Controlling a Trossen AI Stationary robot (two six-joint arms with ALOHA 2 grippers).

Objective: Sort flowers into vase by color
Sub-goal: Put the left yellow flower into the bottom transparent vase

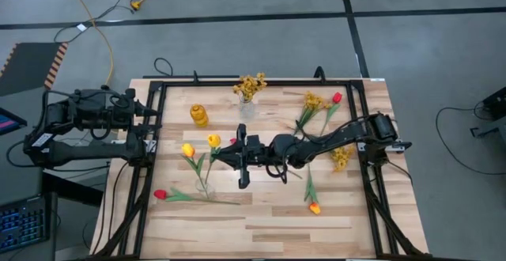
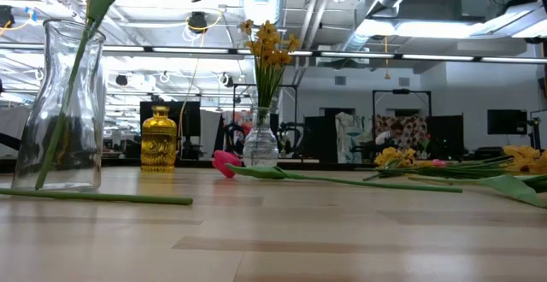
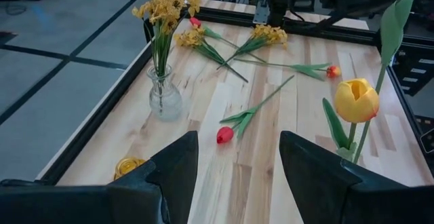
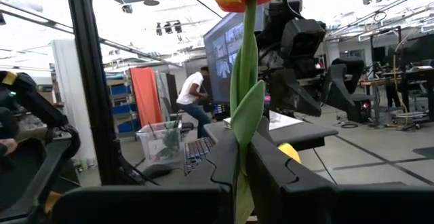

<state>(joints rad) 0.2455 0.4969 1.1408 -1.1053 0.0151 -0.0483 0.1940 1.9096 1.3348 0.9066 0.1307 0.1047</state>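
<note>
— Right gripper [image 1: 229, 156], where is it?
— Near the table's middle, fingers closed on the green stem of a yellow-orange tulip [image 4: 245, 20], beside the clear glass vase [image 1: 205, 187].
— Left gripper [image 3: 237, 157]?
— Half open, empty, at the table's left edge.

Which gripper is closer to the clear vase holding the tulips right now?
The right gripper: it reaches across the table, shut on a yellow-orange tulip, just beside the clear vase. The left gripper waits at the table's left edge, farther from it.
</note>
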